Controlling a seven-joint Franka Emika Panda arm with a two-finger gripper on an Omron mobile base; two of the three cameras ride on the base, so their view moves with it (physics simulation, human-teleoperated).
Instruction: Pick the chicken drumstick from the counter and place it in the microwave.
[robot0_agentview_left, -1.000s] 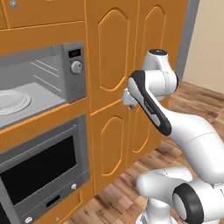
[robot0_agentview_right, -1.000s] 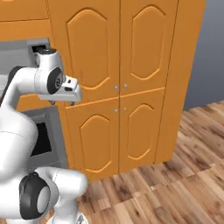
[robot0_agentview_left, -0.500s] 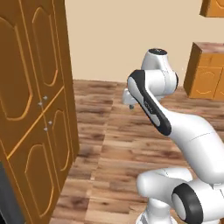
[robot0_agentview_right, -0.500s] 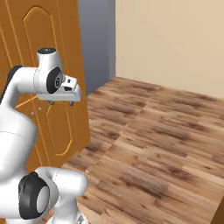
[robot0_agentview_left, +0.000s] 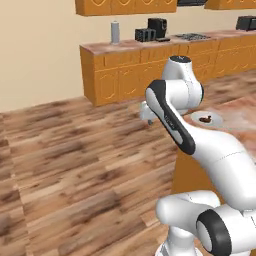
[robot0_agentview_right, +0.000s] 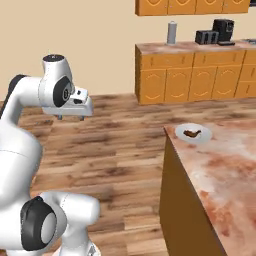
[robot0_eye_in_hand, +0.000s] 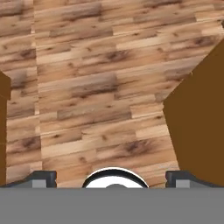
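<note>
Dark fingertips spread wide, empty, gripper over wood floor. Drumstick sits on a white plate at counter near corner, right. Looks light, glossy, maybe slippery; grab thick end.

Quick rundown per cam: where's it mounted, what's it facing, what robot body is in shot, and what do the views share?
Left base view: behind the arm on its left, facing a wood floor and far cabinets; the arm rises at lower right, partly hiding the counter.
Right base view: behind-right; the arm is at left, the tool hangs over floor, with the counter corner at right.
Hand view: on the hand, looking down at floorboards; open tool, dark fingertips at the bottom.
Shared: both base views show the chicken drumstick on a white plate on the counter.
</note>
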